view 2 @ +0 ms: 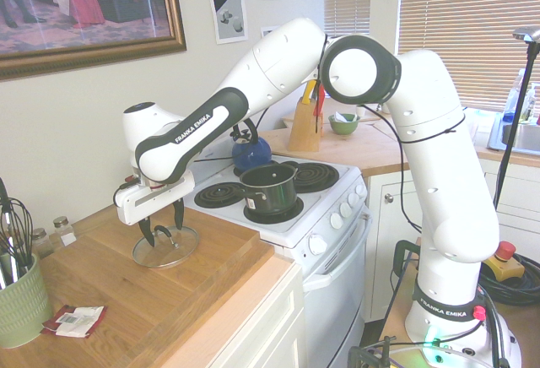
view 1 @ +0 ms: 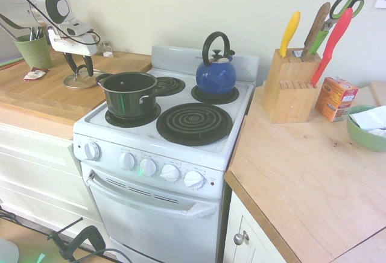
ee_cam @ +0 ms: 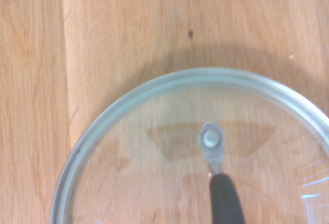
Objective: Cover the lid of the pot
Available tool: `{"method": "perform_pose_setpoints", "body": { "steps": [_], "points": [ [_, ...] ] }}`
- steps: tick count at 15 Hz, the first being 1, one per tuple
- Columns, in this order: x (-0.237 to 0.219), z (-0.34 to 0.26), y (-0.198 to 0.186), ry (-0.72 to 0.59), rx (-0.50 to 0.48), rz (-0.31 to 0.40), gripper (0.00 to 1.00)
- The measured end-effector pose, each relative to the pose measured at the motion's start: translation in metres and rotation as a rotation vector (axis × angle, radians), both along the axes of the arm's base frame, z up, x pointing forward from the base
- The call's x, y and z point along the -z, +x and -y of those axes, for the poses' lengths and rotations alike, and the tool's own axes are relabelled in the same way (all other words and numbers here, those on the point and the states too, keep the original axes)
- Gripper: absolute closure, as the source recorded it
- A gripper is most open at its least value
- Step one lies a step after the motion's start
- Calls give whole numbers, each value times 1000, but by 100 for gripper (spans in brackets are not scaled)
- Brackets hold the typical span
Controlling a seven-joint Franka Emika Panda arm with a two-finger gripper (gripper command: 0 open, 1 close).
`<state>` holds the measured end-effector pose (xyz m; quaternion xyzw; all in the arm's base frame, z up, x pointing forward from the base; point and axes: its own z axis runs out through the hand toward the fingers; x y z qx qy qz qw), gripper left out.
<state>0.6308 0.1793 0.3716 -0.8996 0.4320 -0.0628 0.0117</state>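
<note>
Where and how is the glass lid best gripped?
Probably by the dark handle at the middle of the glass lid, coming straight down with one finger on either side: the lid lies flat on the wooden counter, handle up.

pale wall (view 2: 228,81) | framed painting (view 2: 93,13) | window blinds (view 2: 472,13) | white stove (view 1: 151,190) | wooden countertop (view 2: 110,300)

Beyond the claw (view 2: 163,224), seen from the second exterior view, the pot (view 2: 269,187) sits on the stove (view 2: 295,224); below the claw, the lid (view 2: 166,247) lies on the counter (view 2: 126,300).
</note>
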Motion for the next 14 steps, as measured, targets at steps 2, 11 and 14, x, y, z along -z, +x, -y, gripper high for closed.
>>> {"method": "perform_pose_setpoints", "body": {
  "steps": [2,11,14],
  "points": [
    [-1,2,2,-5,-6,9,100],
    [-1,-6,8,1,-44,37,100],
    [-1,-8,7,1,-40,37,100]
  ]
}}
